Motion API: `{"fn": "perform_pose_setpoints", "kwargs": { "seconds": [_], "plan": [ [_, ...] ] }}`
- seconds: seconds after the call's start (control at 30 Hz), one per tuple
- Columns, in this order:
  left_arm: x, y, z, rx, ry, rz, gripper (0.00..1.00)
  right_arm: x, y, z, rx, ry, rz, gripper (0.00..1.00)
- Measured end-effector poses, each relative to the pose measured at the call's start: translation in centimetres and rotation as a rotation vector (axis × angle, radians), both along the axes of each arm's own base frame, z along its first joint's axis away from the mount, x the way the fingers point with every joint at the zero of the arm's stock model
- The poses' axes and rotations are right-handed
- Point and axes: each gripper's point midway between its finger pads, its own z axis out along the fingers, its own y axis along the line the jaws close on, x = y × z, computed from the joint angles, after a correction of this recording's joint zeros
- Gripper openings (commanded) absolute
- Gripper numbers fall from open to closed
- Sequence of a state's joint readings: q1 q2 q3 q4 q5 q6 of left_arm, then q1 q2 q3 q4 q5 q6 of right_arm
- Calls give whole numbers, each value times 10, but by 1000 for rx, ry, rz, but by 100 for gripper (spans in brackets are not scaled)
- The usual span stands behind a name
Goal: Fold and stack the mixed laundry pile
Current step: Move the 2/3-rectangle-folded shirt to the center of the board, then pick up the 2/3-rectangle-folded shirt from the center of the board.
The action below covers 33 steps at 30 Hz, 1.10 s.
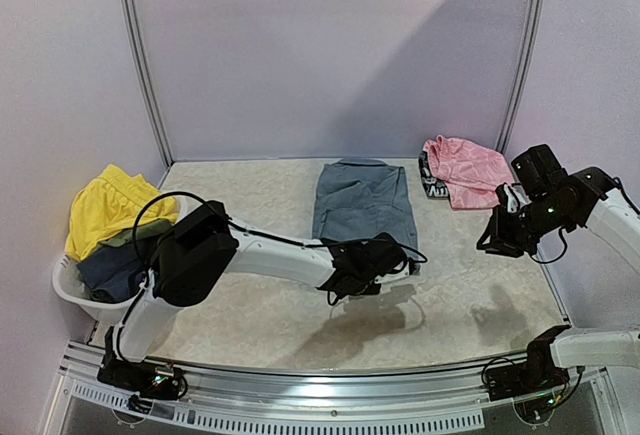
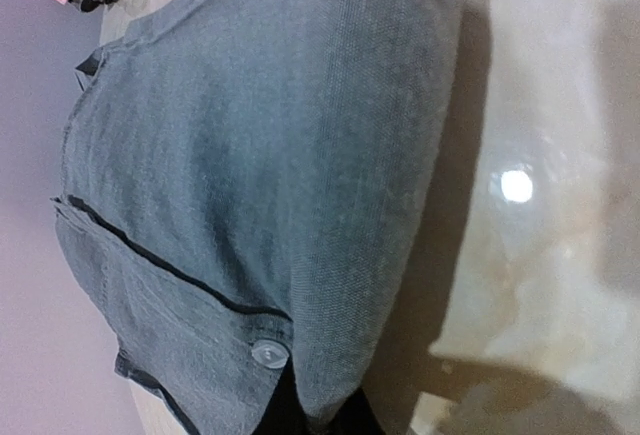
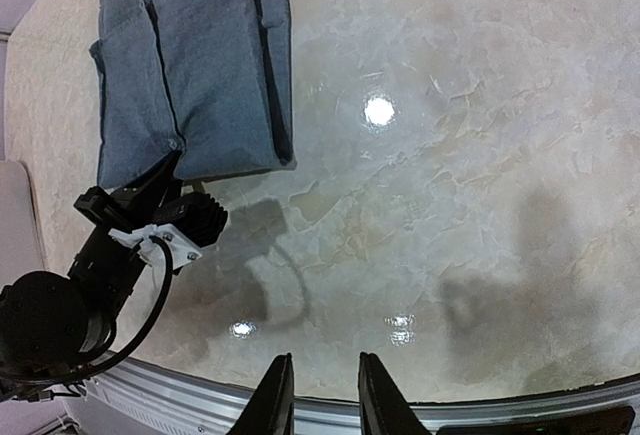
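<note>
Top external view, noted left to right. At about 8 o'clock on the table [image 1: 470, 300], hard against the left edge, stands a white tub [image 1: 66, 293]. It holds part of the laundry. The yellow shorts [image 1: 105, 205] are heaped on top and spill over the far rim. An olive item [image 1: 135, 239] lies under them, and a dark blue item [image 1: 112, 270] is nearest us.

The left arm [image 1: 270, 255] runs from its base at 7 o'clock across to the middle of the table. The left gripper [image 1: 352, 275] sits low, at the 6 o'clock edge of the grey shirt [image 1: 362, 200]. We read its jaws as fully closed, pinching the middle of the shirt's near edge. The right wrist view shows the fingertips meeting the cloth there. The left wrist view shows fabric running right down to the dark fingers at the bottom of the frame.

The shirt lies flat at the centre, toward 12 o'clock, folded to a narrow rectangle with its long side running 12 to 6. A button [image 2: 268, 353] shows near the pinched end, beside a dark seam.

At 1 to 2 o'clock, well apart from the shirt, lies the pink piece [image 1: 470, 170]. It is crumpled, with a black-and-white patterned band [image 1: 431, 180] on its left side.

At 3 o'clock the right gripper [image 1: 497, 240] hangs above bare table, near the pink piece but not touching it. Its own camera shows the two fingers a narrow gap apart with nothing between them, so it is partly open and empty.
</note>
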<state>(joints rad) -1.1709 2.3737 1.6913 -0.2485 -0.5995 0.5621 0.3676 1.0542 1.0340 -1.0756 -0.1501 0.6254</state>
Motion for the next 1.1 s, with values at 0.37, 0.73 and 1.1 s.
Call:
{"fn": "perform_pose_setpoints", "kwargs": {
  "seconds": [0.37,0.73,1.1],
  "plan": [
    [-99,23,20,-5,145,-15,0,8,10,6,46,-40,23,23],
    [-196,32,61,-49,345,-113,0,5,44,-4,218,-23,138,20],
    [-253,58,81,-8,477,-133,0,-5,132,-8,390,-8,432,1]
  ]
}}
